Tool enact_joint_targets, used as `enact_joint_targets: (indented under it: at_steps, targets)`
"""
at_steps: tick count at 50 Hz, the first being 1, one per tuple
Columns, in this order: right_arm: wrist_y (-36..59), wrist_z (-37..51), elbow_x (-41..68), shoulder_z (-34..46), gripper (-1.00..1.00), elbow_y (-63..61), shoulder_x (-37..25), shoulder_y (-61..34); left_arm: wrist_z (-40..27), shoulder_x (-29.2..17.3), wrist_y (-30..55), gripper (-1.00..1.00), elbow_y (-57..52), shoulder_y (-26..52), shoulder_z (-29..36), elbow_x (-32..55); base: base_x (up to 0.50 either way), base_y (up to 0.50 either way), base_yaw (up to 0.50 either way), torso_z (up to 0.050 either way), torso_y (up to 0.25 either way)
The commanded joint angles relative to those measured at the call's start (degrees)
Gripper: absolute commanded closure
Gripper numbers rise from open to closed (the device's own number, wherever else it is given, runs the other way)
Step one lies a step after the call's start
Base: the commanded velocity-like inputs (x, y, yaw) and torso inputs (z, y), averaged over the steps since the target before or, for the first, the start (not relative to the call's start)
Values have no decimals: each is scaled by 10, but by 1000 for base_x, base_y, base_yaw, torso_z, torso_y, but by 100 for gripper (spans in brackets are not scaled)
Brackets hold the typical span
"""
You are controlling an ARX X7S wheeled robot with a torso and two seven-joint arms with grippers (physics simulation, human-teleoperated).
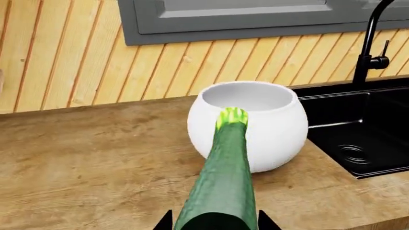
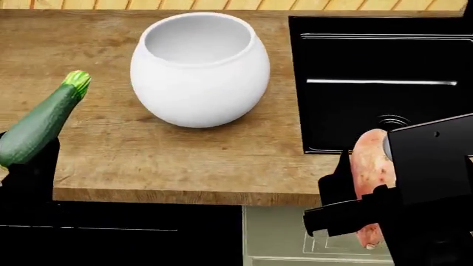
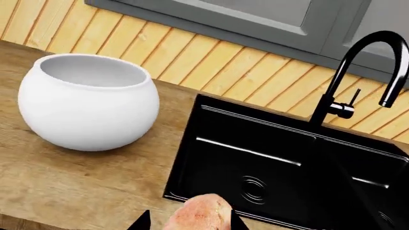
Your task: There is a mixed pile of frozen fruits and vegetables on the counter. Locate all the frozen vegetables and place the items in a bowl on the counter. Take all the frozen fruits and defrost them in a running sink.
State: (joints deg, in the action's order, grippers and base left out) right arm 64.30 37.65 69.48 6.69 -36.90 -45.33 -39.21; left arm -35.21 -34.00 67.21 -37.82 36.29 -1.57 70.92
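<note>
My left gripper (image 1: 215, 222) is shut on a long dark-green zucchini (image 1: 223, 177). Its pale stem end points at the white bowl (image 1: 275, 134). In the head view the zucchini (image 2: 37, 122) slants up at the far left, apart from the bowl (image 2: 199, 83), which stands empty on the wooden counter (image 2: 148, 160). My right gripper (image 3: 187, 223) is shut on a reddish-orange sweet potato (image 3: 199, 215). It hangs in front of the counter's front edge, below the black sink (image 2: 384, 61), where the sweet potato (image 2: 371, 166) shows upright. The frozen fruits are out of view.
A black faucet (image 3: 357, 72) rises behind the sink (image 3: 255, 158), in front of a wood-slat wall with a grey window frame (image 1: 255, 19). Dark cabinet fronts (image 2: 118, 233) run below the counter edge.
</note>
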Motion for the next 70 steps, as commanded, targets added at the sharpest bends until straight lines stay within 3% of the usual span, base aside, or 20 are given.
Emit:
enact_joint_targets:
  at_steps: [1,37,58,59,60,61,62,63,65,67,70]
  targets:
    - [-21,-16,-32,-3,100,6,-3,10,0,-4,-10,100,3,-3,-3,-4,456,337,0,0,0]
    - [-21,-10,-34,7,100,7,-5,4,6,-12,-32,100,3,-17,-5,-10,488,46,0,0,2]
    - [-13,-1,-22,8,100,10,-4,-8,7,-22,-31,100,4,-25,-5,-8,12,0,0,0,0]
    - [-41,84,60,186,100,86,-108,-209,-79,-166,-202,100,34,120,199,64,0,0,0,0,0]
    - [45,-2,-25,100,100,1,-22,-124,-58,-166,-258,100,37,34,200,57,0,0,0,0,0]
    - [131,-87,-111,14,100,-83,64,-38,-60,-164,-257,100,39,15,202,55,0,0,0,0,0]
    - [216,-173,-197,-72,100,-106,150,-20,-62,-163,-256,100,39,15,203,55,0,0,0,0,0]
    - [256,-259,-283,-85,100,-100,234,-31,-62,-163,-255,100,39,15,205,55,0,0,0,0,0]
    - [256,-431,-455,-78,100,-92,229,-48,-64,-161,-252,100,42,19,207,54,0,0,0,0,0]
    - [255,-454,-577,-67,100,-81,225,-66,-59,-165,-255,100,41,15,204,53,0,0,0,0,0]
    - [255,-449,-563,-51,100,-68,220,-92,-60,-163,-254,100,43,14,207,51,0,0,0,0,0]
